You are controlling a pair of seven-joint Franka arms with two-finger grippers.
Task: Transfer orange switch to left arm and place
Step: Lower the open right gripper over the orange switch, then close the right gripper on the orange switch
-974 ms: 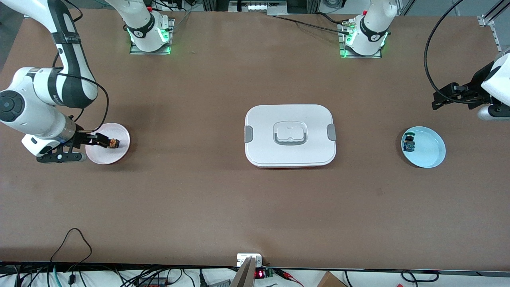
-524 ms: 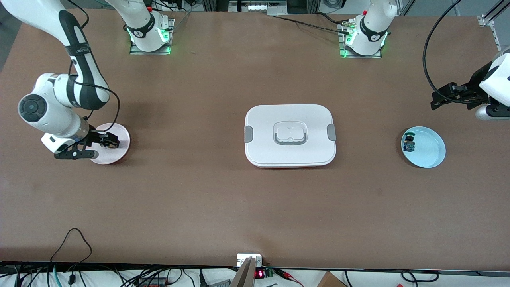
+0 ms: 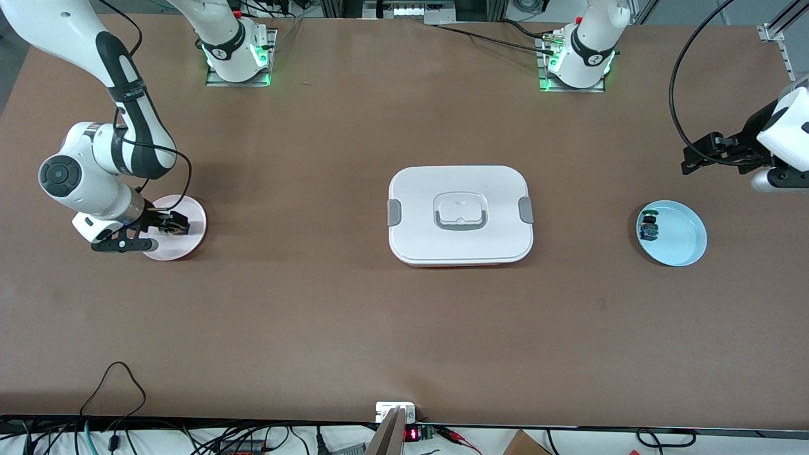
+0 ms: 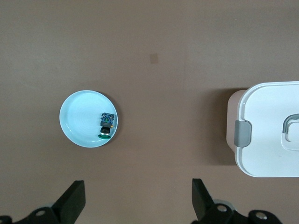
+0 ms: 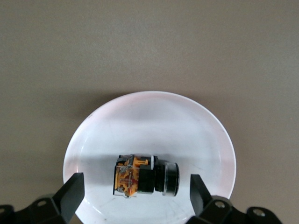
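Lying on its side in the pink plate point(image 5: 93, 135), the switch point(image 5: 145, 175) is framed between the wide-apart fingers of the right claw point(image 5: 135, 196), its long axis set across them. The left claw point(image 4: 138, 200), also spread, is held waiting near the blue plate point(image 4: 77, 119).

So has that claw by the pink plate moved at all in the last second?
Yes. The right gripper has slid a little along the pink plate toward the right arm's end of the table, now covering the orange switch.
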